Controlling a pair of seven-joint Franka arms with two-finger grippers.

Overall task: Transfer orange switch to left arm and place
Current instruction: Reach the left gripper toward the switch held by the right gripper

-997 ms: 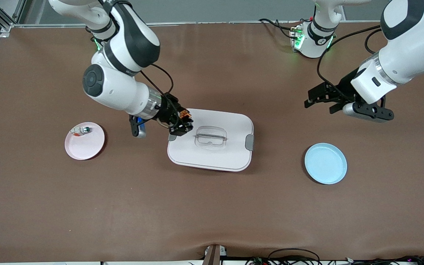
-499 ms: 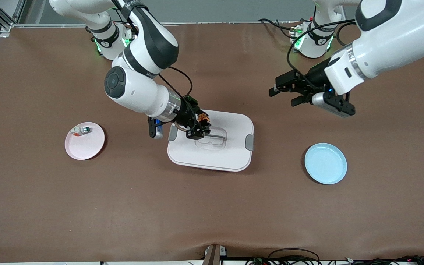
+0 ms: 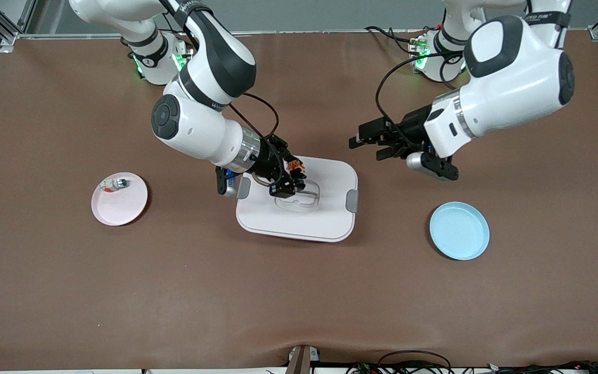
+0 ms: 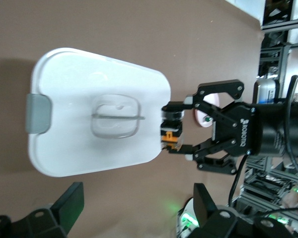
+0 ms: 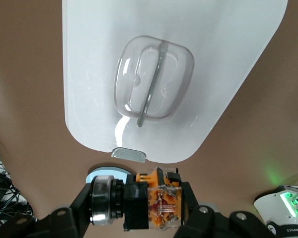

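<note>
My right gripper (image 3: 287, 181) is shut on the orange switch (image 3: 295, 167) and holds it over the white box (image 3: 330, 208), beside the clear top handle. In the right wrist view the switch (image 5: 151, 203), with its black body, metal ring and orange rear, sits between the jaws above the box lid (image 5: 213, 54). My left gripper (image 3: 365, 149) is open and empty over the bare table, off the box's corner toward the left arm's end. The left wrist view shows the right gripper (image 4: 175, 135) with the switch (image 4: 171, 134) at the box's edge (image 4: 64, 99).
A pink plate (image 3: 122, 205) with a small white, green-tipped part (image 3: 114, 183) lies toward the right arm's end. A blue plate (image 3: 459, 230) lies toward the left arm's end, nearer the front camera than the left gripper.
My right gripper carried the switch from the box's edge in over the lid toward the handle. My left arm swung in toward the box, still open.
</note>
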